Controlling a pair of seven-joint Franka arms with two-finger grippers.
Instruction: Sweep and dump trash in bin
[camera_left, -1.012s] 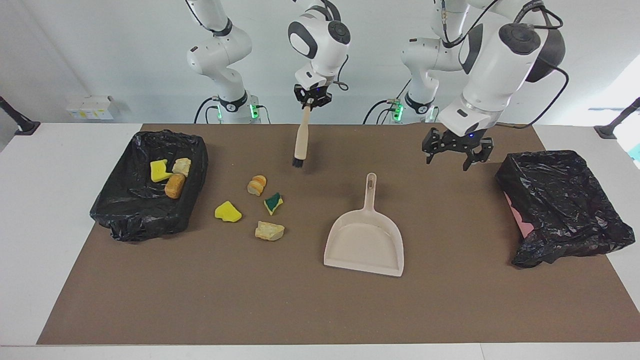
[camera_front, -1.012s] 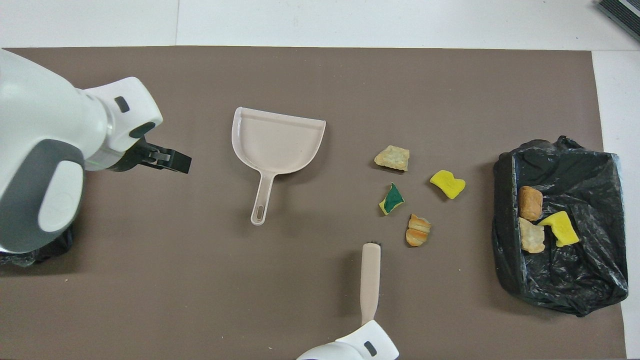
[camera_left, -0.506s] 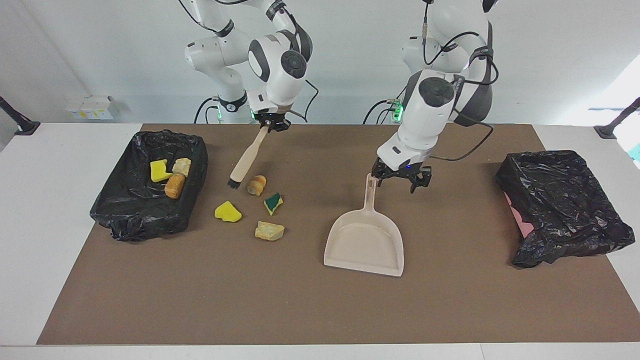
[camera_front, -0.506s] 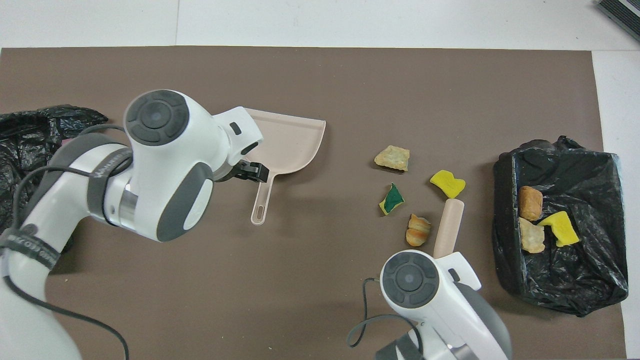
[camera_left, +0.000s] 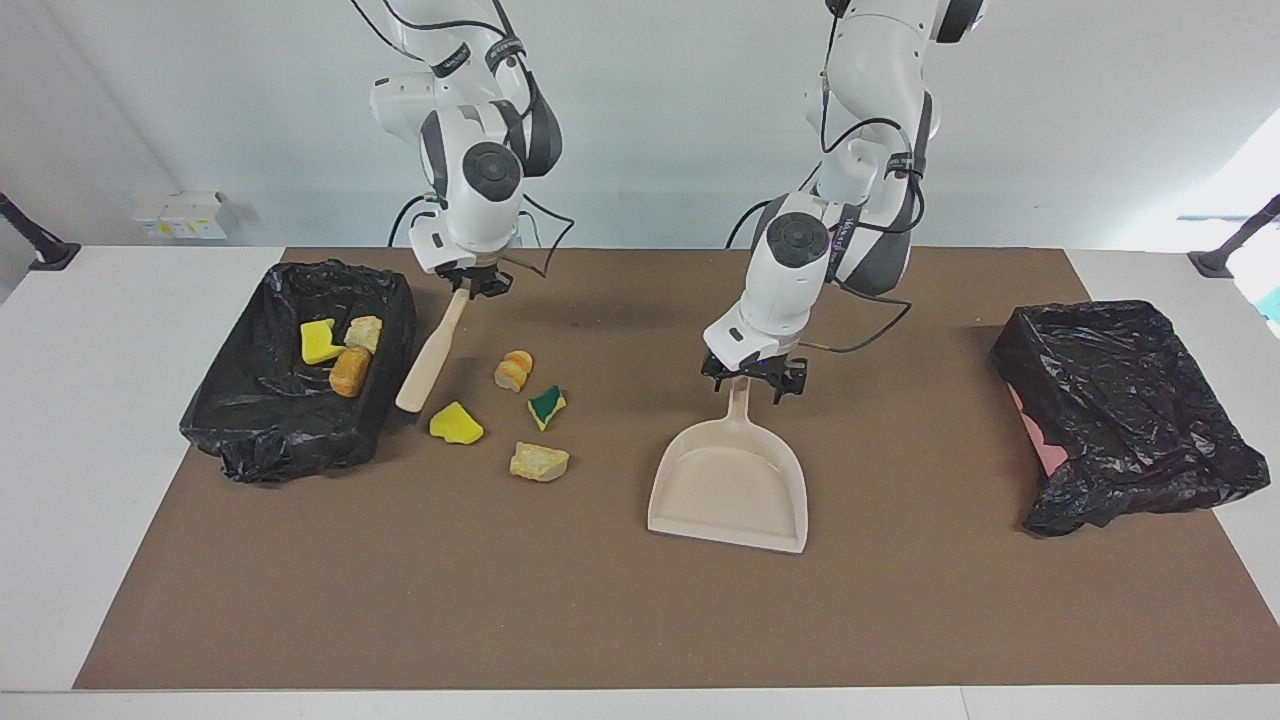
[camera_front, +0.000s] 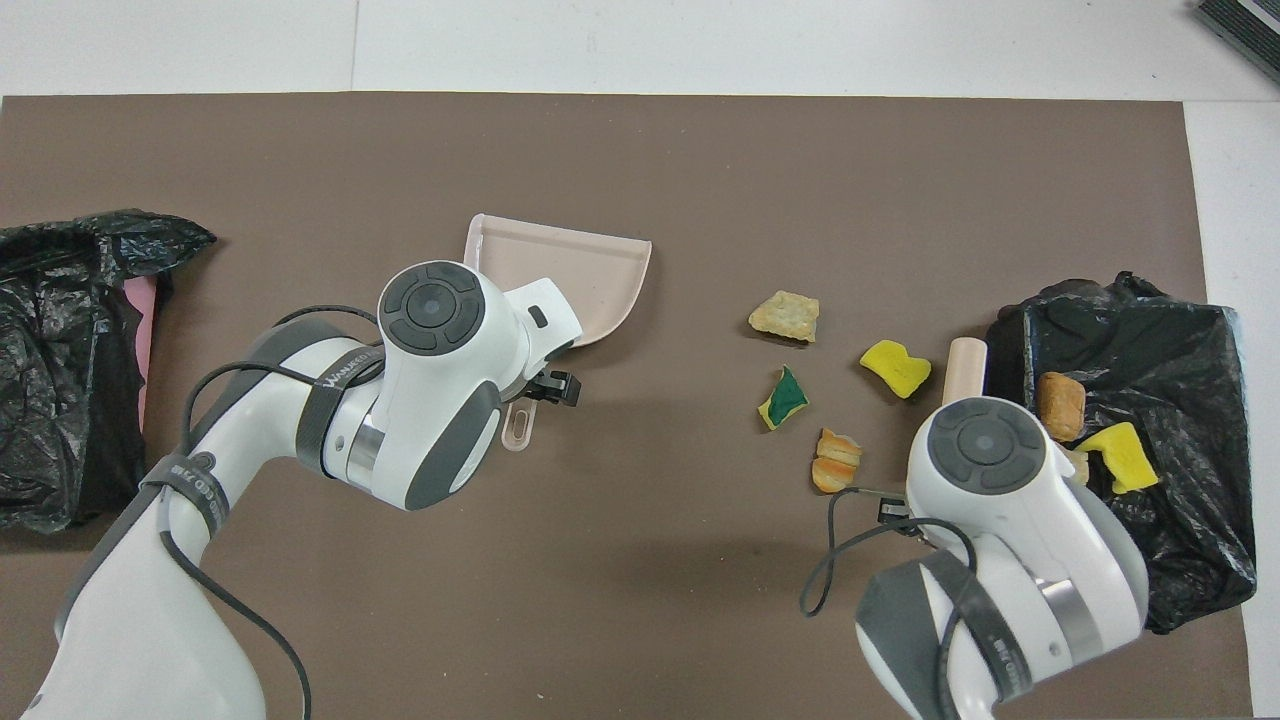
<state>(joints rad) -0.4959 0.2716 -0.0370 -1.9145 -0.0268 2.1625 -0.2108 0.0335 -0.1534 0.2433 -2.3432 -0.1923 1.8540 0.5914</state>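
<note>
Right gripper (camera_left: 477, 283) clamps my brush (camera_left: 428, 355) beside four loose scraps (camera_left: 512, 415); left gripper (camera_left: 749, 381), open, straddles the dustpan (camera_left: 729, 478) handle. Close squarely before sweeping scraps panward.

- A brown mat (camera_left: 600, 620) covers the white desk (camera_left: 90, 420).
- A crumpled black bag (camera_left: 1130, 420) over something pink lies at the left arm's end.
- Small white boxes (camera_left: 180, 215) sit beside the desk.
</note>
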